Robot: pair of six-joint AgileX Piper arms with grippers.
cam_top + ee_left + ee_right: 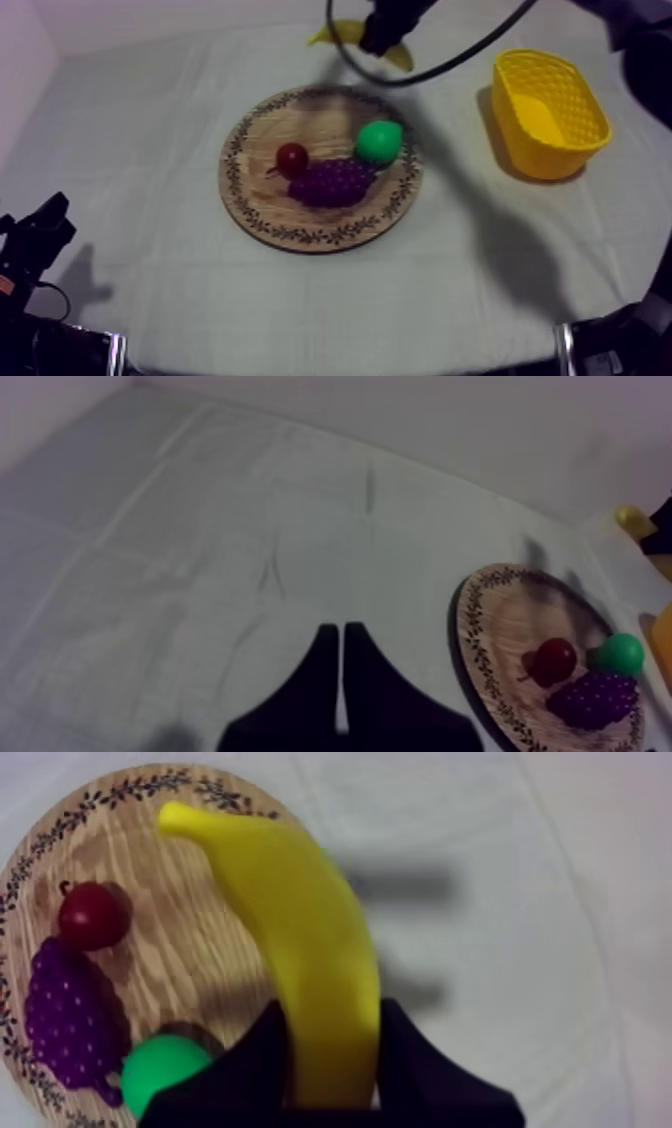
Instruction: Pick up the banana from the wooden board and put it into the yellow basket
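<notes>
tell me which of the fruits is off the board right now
The banana: the right gripper is shut on it and holds it in the air, while the small red fruit, the grapes and the pear lie on the wooden board.

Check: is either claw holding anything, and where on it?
Right claw grips the banana toward one end; left claw, shut, holds nothing.

Left gripper [340, 628] rests, fingers together; right gripper [332, 1010] raised, clamped on the banana [290, 902]
</notes>
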